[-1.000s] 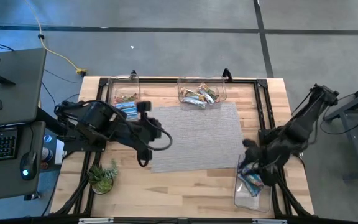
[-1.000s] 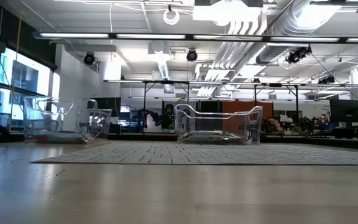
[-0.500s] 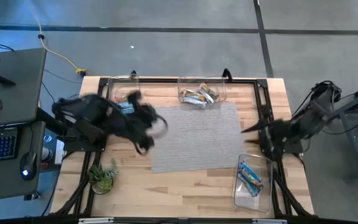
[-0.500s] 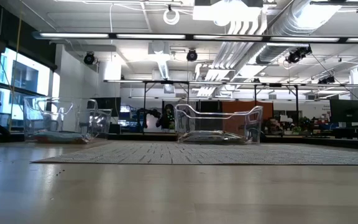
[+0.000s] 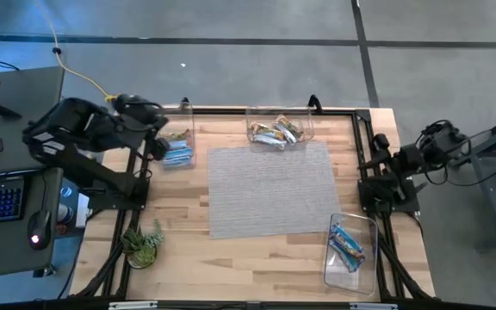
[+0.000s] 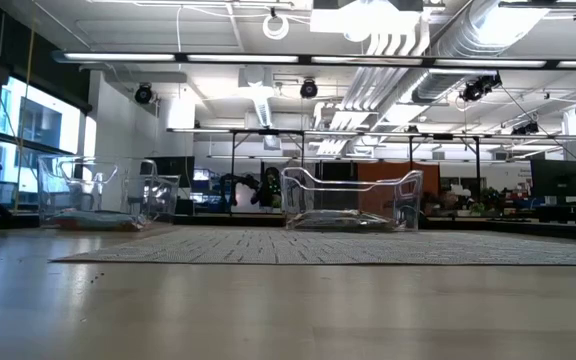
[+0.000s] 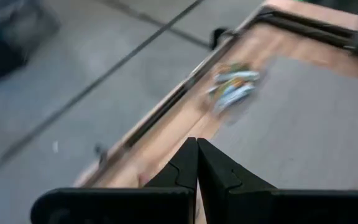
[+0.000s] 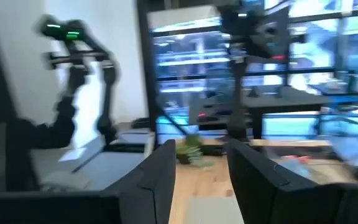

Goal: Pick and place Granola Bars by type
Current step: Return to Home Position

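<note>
Wood counter [image 5: 257, 258] carries a grey mat [image 5: 269, 189] at centre, open between the arms. At least two blue bars [image 5: 349, 243] lie in the 5 o'clock bin [image 5: 338, 280], long axes 10-to-4. Pale bars [image 5: 275, 133] fill the 12 o'clock bin [image 5: 257, 114], mixed bars [image 5: 177, 148] the 10 o'clock bin [image 5: 186, 116]. Left end effector [image 7: 197, 142], pinched closed, sits at 10; right end effector [image 8: 201, 146], narrowly parted, at 3.

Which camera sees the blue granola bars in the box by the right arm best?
The high view: it looks straight down into the transparent bin, so the blue granola bars show fully. The low view shows only other bins, the left wrist view another pile; in the right wrist view I cannot tell.
</note>
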